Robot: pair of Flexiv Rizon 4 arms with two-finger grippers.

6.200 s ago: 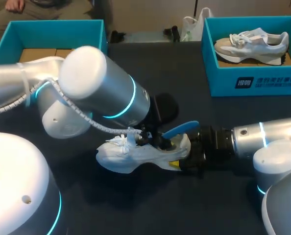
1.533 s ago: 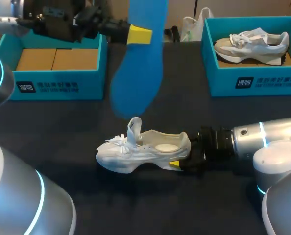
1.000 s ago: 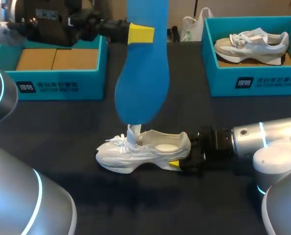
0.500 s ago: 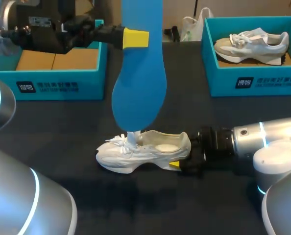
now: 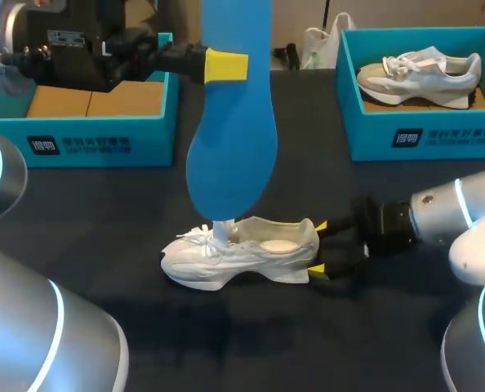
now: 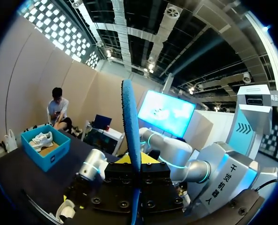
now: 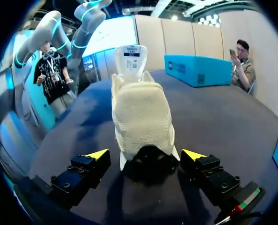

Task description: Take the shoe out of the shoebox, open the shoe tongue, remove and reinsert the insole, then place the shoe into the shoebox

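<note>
The white shoe [image 5: 238, 253] stands on its sole on the dark table, tongue lifted, toe to the left. High above it my left gripper [image 5: 224, 65] is shut on the blue insole [image 5: 234, 122], which hangs down with its tip well above the shoe's tongue. From the left wrist, the insole [image 6: 129, 122] stands edge-on between the fingers of the left gripper [image 6: 132, 159]. My right gripper [image 5: 318, 247] is open just behind the heel. In the right wrist view its yellow tips flank the shoe's heel [image 7: 141, 117] without touching it, and the right gripper [image 7: 146, 154] holds nothing.
A teal shoebox [image 5: 95, 143] with cardboard inside stands at the back left. Another teal shoebox [image 5: 422, 135] at the back right holds a second grey-white shoe [image 5: 418, 73]. Bare table lies in front of the shoe.
My right gripper has opened, let go of the shoe's heel and drawn back a little to the right. The left gripper has lifted the insole high above the shoe.
</note>
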